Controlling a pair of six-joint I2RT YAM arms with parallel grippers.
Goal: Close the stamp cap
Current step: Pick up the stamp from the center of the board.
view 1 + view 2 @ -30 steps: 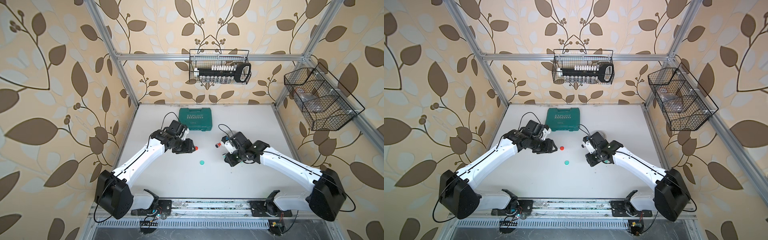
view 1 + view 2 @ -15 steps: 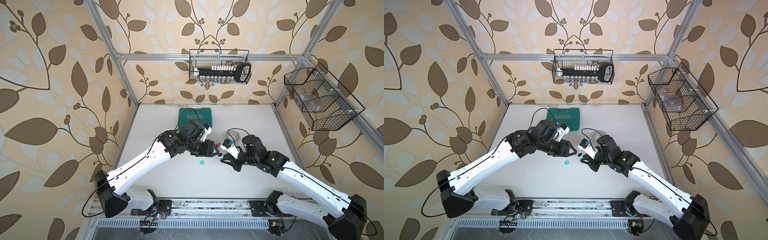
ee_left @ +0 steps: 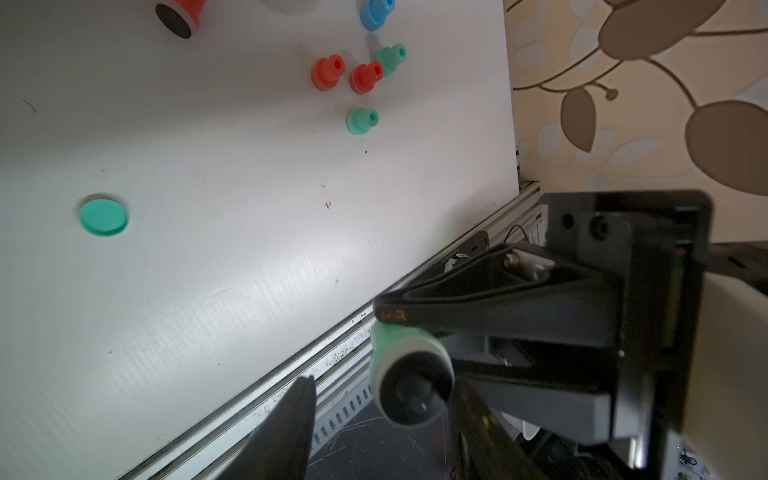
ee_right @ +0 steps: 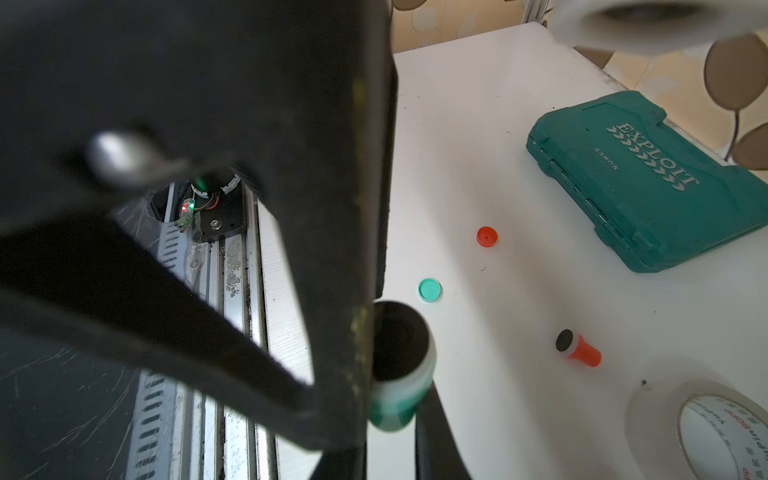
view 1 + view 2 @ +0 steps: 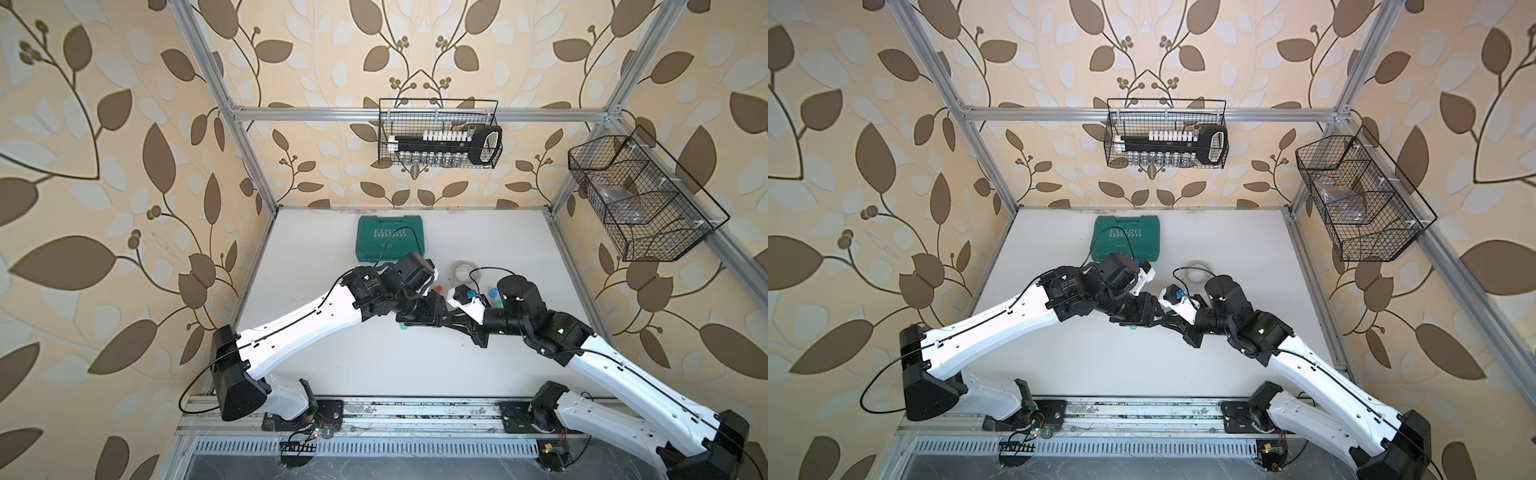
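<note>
Inward since 1 second ago: my left pincer (image 3: 384,386) and right pincer (image 3: 388,332) now meet above the desk (image 5: 374,365). Both top views hide the green stamp (image 3: 409,365) and show half the green cap (image 5: 403,327) on the desk. Right pincer clamps the stamp's handle; left pincer, half open, straddles its black pad, contact unclear.

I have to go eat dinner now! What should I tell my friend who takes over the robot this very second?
The right end effector is shut on the green stamp, and the stamp's black pad is bare.
The left end effector is open and holds nothing. Its fingers sit on either side of the stamp's pad end.
The green cap lies flat on the white table, untouched.
Done: the stamp is in hand.
Left: get the cap and press it over the pad.
</note>
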